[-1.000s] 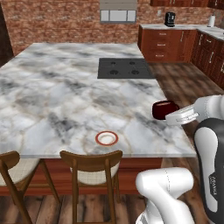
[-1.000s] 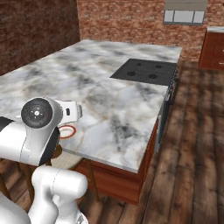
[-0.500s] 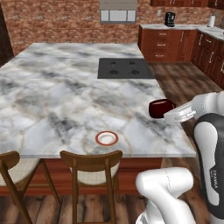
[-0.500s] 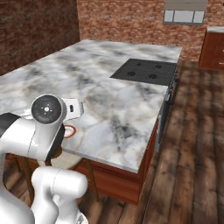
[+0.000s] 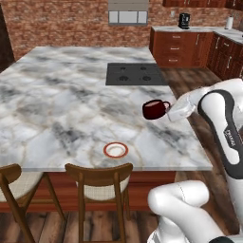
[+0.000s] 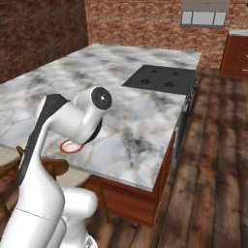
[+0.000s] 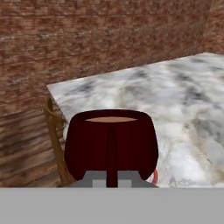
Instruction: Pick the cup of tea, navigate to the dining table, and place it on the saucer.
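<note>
The cup of tea [image 5: 153,109] is dark maroon and hangs a little above the dining table [image 5: 57,109] near its right edge. My gripper [image 5: 167,110] is shut on its handle from the right. The saucer [image 5: 115,150], orange-rimmed with a white centre, lies near the table's front edge, left of and nearer than the cup. In the hand view the cup [image 7: 111,142] shows light brown tea, my gripper [image 7: 112,183] pinches its handle, and a sliver of the saucer [image 7: 155,177] peeks out below right. In the right base view my arm covers part of the saucer [image 6: 69,148].
A black cooktop [image 5: 135,73] is set into the table beyond the cup. Two wooden chairs [image 5: 99,178] [image 5: 12,179] stand at the front edge by the saucer. Dark wood cabinets [image 5: 180,47] with a black appliance [image 5: 184,20] line the far right wall.
My arm has carried the cup leftward, from the table's right edge to further over the marble and closer to the saucer. The grip has stayed shut.
</note>
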